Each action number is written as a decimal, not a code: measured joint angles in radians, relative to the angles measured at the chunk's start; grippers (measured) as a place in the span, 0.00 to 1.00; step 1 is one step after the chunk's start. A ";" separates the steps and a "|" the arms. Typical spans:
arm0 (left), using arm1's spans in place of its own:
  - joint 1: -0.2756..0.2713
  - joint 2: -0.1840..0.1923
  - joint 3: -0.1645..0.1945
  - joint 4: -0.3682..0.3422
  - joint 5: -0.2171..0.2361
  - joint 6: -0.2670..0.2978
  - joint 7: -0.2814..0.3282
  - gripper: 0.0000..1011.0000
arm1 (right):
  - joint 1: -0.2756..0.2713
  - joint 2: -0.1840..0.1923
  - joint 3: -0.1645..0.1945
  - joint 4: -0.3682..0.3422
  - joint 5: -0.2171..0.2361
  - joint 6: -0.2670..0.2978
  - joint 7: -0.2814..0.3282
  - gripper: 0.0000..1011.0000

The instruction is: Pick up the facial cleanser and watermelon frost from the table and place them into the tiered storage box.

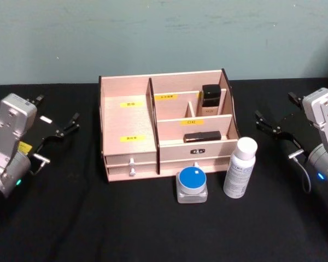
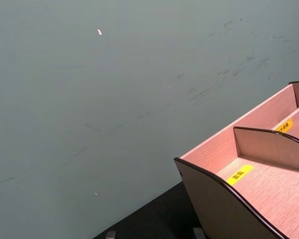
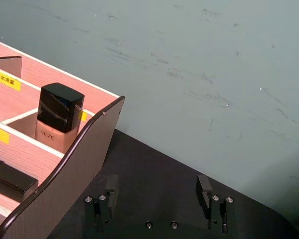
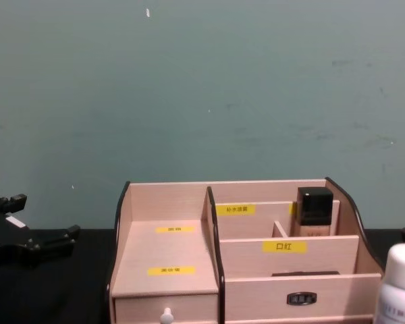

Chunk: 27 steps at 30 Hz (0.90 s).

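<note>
Jaws wide for a grasp, the left gripper (image 1: 65, 126) and right gripper (image 1: 269, 125) flank the pale-wood tiered storage box (image 1: 128, 120) at nine and three o'clock; the white plastic bottle (image 1: 240, 167) and blue-lidded squat jar (image 1: 192, 184) wait at its five o'clock.

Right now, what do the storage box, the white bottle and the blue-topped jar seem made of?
The tiered storage box looks like pale matte wood board: faint grain, dark cut edges. The white bottle is probably smooth plastic, with printed text. The blue-topped jar seems clear plastic or glass; I cannot tell.
</note>
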 joint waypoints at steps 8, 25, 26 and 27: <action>0.000 0.000 0.000 0.000 0.000 0.000 0.000 0.99 | 0.000 0.000 0.000 0.000 0.000 0.000 0.000 0.99; 0.000 0.000 0.000 0.000 0.000 0.000 0.000 0.99 | 0.000 0.000 0.000 0.000 0.000 0.000 0.000 0.99; 0.000 0.000 0.000 0.000 0.000 0.000 0.000 0.99 | 0.000 0.000 0.000 0.000 0.000 0.000 0.000 0.99; 0.000 0.000 0.000 0.000 0.000 0.000 0.000 0.99 | 0.000 0.000 0.000 0.000 0.000 0.000 0.000 0.99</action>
